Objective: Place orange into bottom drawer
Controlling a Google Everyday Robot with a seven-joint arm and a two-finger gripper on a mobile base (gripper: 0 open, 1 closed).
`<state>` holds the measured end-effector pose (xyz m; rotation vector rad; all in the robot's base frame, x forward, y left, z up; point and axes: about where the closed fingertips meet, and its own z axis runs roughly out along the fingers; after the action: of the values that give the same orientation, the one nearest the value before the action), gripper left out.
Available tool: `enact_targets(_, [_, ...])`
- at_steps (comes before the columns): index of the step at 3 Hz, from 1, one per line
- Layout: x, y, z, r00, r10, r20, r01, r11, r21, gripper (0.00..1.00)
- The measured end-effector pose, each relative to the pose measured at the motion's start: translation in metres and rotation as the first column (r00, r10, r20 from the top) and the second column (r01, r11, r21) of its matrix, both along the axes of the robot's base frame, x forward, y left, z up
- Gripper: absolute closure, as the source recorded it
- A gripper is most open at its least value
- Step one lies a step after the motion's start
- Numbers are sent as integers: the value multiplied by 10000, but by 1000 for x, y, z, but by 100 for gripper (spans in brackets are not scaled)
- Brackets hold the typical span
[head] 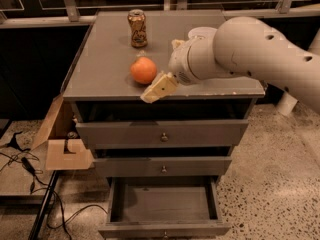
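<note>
The orange sits on the grey cabinet's top, near its front edge. My gripper is just right of the orange at the same height. It is open: one cream finger reaches down-left past the orange's front right side, and the other shows behind it. The orange is not held. The bottom drawer is pulled out and its inside shows empty. The two upper drawers are partly open.
An orange-brown can stands upright at the back of the cabinet top, behind the orange. A cardboard box leans against the cabinet's left side. Cables lie on the floor at the left. My arm covers the top's right part.
</note>
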<state>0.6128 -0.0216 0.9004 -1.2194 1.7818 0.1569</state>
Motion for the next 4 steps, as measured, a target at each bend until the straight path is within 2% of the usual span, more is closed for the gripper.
enact_targets(2, [35, 25, -15, 9997, 236, 74, -239, 9989, 411, 6])
enact_targets(4, [64, 44, -39, 9990, 401, -184, -391, 9981, 482, 6])
